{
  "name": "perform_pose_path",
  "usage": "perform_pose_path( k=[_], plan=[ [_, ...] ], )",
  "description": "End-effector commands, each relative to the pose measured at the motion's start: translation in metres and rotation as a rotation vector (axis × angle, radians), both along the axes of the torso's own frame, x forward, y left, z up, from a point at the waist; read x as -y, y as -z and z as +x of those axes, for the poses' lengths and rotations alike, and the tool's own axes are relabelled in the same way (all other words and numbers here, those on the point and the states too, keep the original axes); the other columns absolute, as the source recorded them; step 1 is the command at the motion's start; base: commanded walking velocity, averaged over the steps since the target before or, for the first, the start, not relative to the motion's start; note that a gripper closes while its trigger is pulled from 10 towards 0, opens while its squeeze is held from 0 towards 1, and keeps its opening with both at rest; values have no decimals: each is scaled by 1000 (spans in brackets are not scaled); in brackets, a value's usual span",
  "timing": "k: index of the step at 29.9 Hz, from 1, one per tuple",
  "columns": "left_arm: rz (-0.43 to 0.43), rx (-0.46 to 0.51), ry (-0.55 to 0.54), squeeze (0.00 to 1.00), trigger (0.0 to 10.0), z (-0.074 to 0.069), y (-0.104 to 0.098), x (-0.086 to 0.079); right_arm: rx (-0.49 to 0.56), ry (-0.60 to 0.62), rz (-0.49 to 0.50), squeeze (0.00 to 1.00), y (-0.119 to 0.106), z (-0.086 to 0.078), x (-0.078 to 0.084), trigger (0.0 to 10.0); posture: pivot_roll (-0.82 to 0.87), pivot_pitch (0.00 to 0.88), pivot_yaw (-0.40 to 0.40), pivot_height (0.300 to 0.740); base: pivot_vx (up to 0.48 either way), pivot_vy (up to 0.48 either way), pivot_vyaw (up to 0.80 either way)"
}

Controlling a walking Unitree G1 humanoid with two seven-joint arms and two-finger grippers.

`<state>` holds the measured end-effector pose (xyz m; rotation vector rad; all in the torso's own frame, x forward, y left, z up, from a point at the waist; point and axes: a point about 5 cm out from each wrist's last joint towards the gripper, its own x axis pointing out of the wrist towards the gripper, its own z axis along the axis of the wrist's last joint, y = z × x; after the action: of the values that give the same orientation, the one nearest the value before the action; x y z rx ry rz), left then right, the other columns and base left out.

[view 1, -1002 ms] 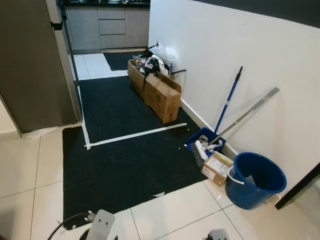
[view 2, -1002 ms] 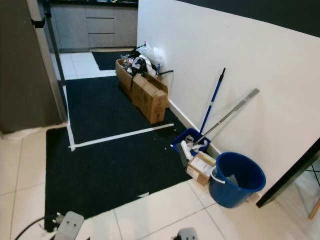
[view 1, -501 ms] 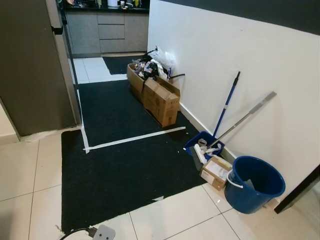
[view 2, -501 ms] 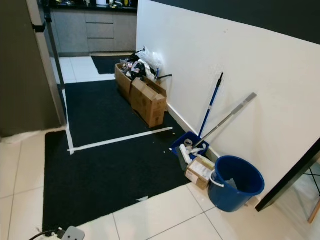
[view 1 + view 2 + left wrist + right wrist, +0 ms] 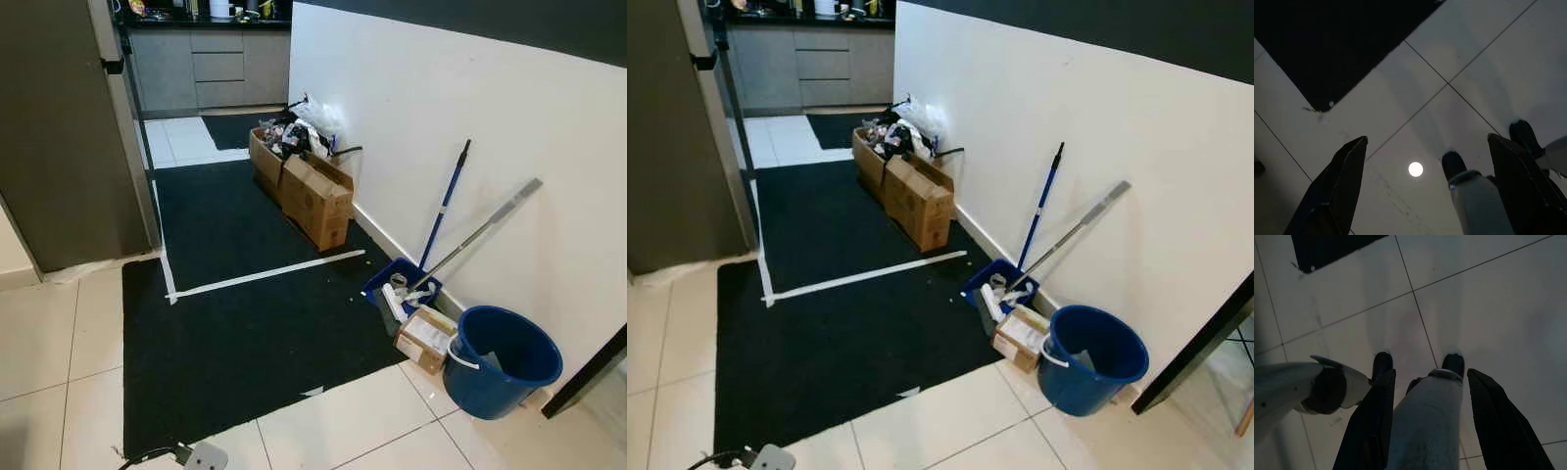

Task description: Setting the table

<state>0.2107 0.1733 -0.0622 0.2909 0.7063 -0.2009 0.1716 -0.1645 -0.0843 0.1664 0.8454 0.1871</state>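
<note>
Black matting (image 5: 245, 323) is covering the tiled floor (image 5: 49, 333) ahead in the left eye view, crossed by a strip of white tape (image 5: 265, 274); along the white wall (image 5: 441, 108) two cardboard boxes (image 5: 313, 196) are standing end to end, the far one heaped with bags and clutter, and nearer are lying a small blue tray (image 5: 402, 279), a small carton (image 5: 424, 338) and a blue bucket (image 5: 500, 360), with a blue-handled mop (image 5: 446, 201) and a grey pole (image 5: 480, 230) leaning on the wall above them. Grey kitchen cabinets (image 5: 813, 69) are showing at the far end in the right eye view, and a dark tall panel (image 5: 676, 137) is standing on the left; no tableware or table can be made out. Looking down in the left wrist view, the left gripper (image 5: 1425, 147) is hanging over pale tiles beside the mat's corner, its two fingers spread wide and holding nothing. Over tiles too in the right wrist view, the right gripper (image 5: 1430, 382) is hanging with its fingers parted and empty, the robot's leg and feet (image 5: 1453, 363) showing below between them.
</note>
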Motion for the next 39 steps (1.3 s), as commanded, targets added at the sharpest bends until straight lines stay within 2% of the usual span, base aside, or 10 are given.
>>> perform_pose_path(
  k=[1,7,10,12,17,21,26,28,32,39],
  plan=[
    [0,-19,2,0,10000,-2,3,4,-14,-19,-35,0,1,-1,4,10000,14,0,12,740,0,0,0],
    [-10,2,0,0,10000,12,-3,12,-3,-38,-63,0,-4,12,8,10000,15,0,3,740,0,0,0],
    [-22,32,-11,0,10000,26,-11,16,32,-47,-73,0,-13,29,11,10000,17,0,7,740,0,0,0],
    [-26,40,-17,0,10000,29,-13,17,44,-43,-74,0,-16,35,12,10000,18,0,8,740,0,0,0],
    [-17,29,-16,0,10000,26,-11,15,34,-61,-81,0,-14,32,11,10000,17,0,6,740,0,0,0],
    [18,-21,-8,0,10000,10,-1,6,-19,-66,-78,0,-2,7,10,10000,13,0,19,740,0,0,0],
    [27,-29,-16,0,10000,5,2,1,3,-63,-87,0,-1,1,10,10000,10,0,31,740,0,0,0],
    [24,-22,-26,0,10000,3,2,-2,31,-33,-76,0,-2,3,11,10000,5,0,36,740,0,0,0],
    [-9,-3,-55,0,10000,6,-1,-5,96,22,-58,0,-11,16,18,10000,-24,0,52,740,0,0,0],
    [-39,38,-53,0,10000,22,-10,4,180,-16,-79,0,-23,35,20,10000,-58,0,79,740,0,0,0]
  ],
)
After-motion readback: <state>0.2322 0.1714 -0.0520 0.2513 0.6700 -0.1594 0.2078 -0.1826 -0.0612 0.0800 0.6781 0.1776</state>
